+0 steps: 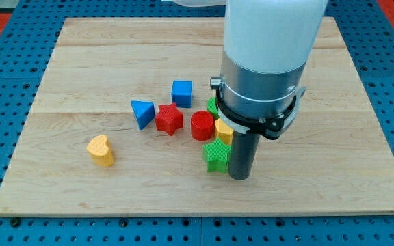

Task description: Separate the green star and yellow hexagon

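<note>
My tip (241, 176) sits just at 3 o'clock of the green star (215, 156), touching or nearly. Yellow hexagon (224, 131) at star's 12 o'clock, close. Red cylinder (202, 126) at hexagon's 9, then red star (169, 119), blue triangle (141, 113). Blue cube (182, 93) at red star's 1. Yellow heart (100, 150) far out at 9.

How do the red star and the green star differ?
The red star stands in full view near the board's middle; the green star sits lower, partly hidden by the rod. The red star touches the blue triangle; the green star lies against my tip, below the yellow hexagon. Both are ridged star blocks.
</note>
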